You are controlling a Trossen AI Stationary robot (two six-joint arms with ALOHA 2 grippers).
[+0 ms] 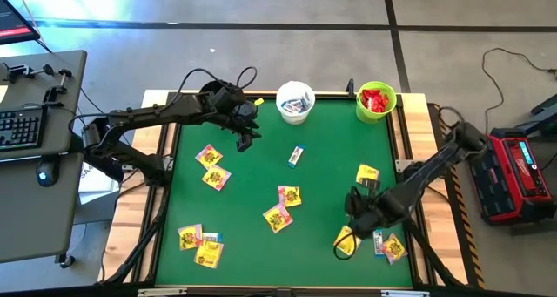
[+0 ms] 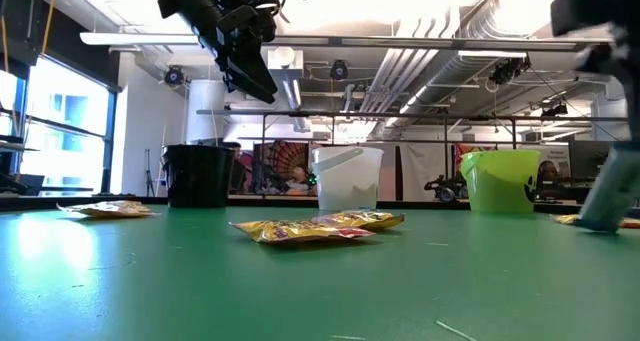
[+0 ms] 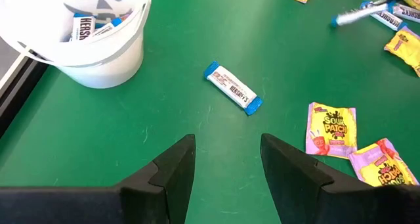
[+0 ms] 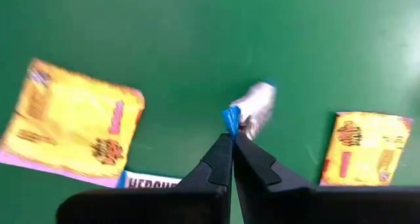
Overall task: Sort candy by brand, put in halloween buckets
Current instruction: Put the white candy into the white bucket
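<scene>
Right end effector (image 4: 233, 137): closed, pinching white-and-blue candy (image 4: 252, 106) by its end; packet's long axis points away from tips.

Left end effector (image 3: 226, 158): open, empty, hovering near white bucket (image 3: 98, 46).

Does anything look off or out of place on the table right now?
Nothing is spilled or tipped: the white bucket and green bucket stand upright. One oddity: the right gripper is shut on only the blue end of a white-and-blue candy, a thin corner pinch that might slip.

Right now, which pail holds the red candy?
The lime green pail at the table's far right corner; the white pail beside it holds white-and-blue bars.
</scene>
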